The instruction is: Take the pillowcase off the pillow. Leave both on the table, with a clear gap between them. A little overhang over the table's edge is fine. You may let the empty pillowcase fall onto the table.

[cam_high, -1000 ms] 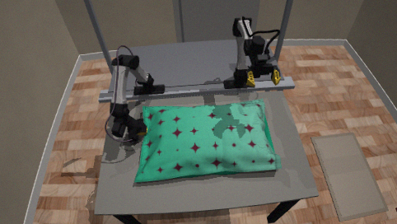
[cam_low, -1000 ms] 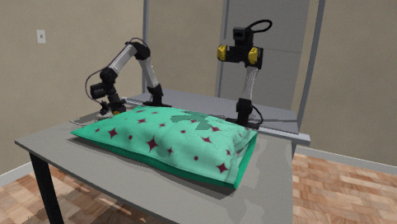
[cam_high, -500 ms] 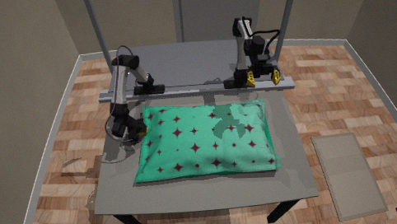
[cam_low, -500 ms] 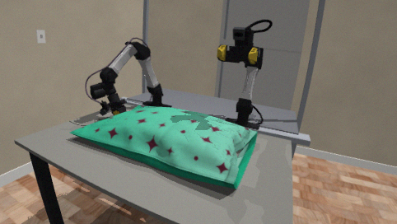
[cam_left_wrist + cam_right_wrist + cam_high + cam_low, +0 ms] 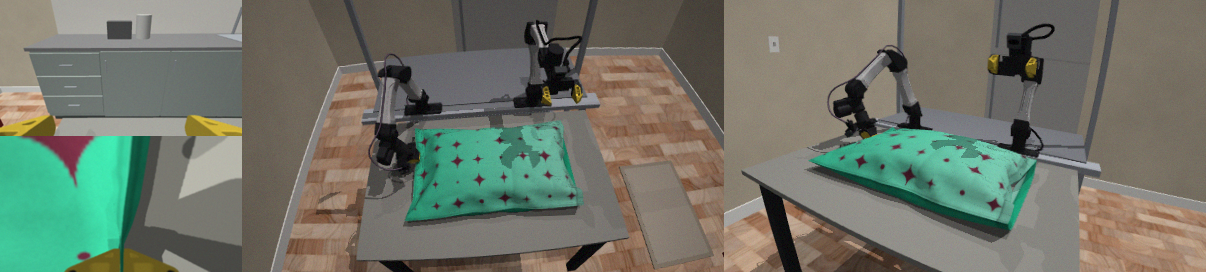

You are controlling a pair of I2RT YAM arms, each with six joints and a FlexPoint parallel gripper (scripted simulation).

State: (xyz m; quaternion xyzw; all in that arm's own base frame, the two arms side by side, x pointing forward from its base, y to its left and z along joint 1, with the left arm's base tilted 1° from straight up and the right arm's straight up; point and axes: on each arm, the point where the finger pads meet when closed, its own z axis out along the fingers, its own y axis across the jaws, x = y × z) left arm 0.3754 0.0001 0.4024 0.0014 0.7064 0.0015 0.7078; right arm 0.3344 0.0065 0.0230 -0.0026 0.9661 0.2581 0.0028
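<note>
The green pillowcase (image 5: 492,187) (image 5: 939,167) (image 5: 55,215) with dark red stars lies flat on the table (image 5: 492,240) (image 5: 779,172), bulging over the pillow, which is hidden inside. Its darker green underside shows along the edges. My right gripper (image 5: 416,157) (image 5: 869,135) (image 5: 121,254) is at the pillowcase's left edge in the top view, shut on a thin fold of the edge cloth, as the right wrist view shows. My left gripper (image 5: 562,94) (image 5: 1013,66) (image 5: 120,121) is wide open and empty, raised above the rail, away from the pillowcase.
A metal rail (image 5: 482,110) with the arm bases runs along the table's back edge, between upright posts. A flat beige mat (image 5: 667,215) lies on the floor at the right. The left wrist view shows a counter (image 5: 76,42) with a dark box (image 5: 119,30) and a pale cylinder (image 5: 143,27).
</note>
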